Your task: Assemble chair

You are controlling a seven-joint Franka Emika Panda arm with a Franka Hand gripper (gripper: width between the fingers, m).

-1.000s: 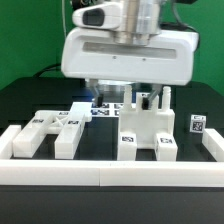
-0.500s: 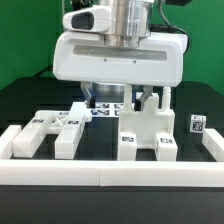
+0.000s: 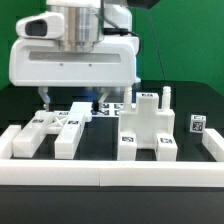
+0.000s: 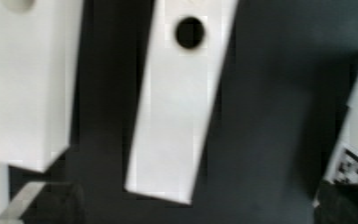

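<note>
My gripper [image 3: 72,98] hangs open and empty just above two loose white chair legs [image 3: 68,128] lying side by side at the exterior view's left; its dark fingertips [image 3: 45,97] straddle the right-hand one without touching. A partly built white chair block [image 3: 146,125] with upright pegs stands at the right. In the wrist view a long white leg [image 4: 179,100] with a round hole [image 4: 190,33] lies between the jaws, another white leg [image 4: 25,80] beside it, and a tagged white part [image 4: 357,130] at the edge.
White border rails [image 3: 110,172] fence the black table at the front and both sides. A small tagged white part [image 3: 197,125] stands at the far right. The marker board [image 3: 112,107] lies behind the legs, partly hidden by the white parts.
The gripper has moved toward the exterior view's left, from over the chair block to over the two loose legs. The parts have not moved.
</note>
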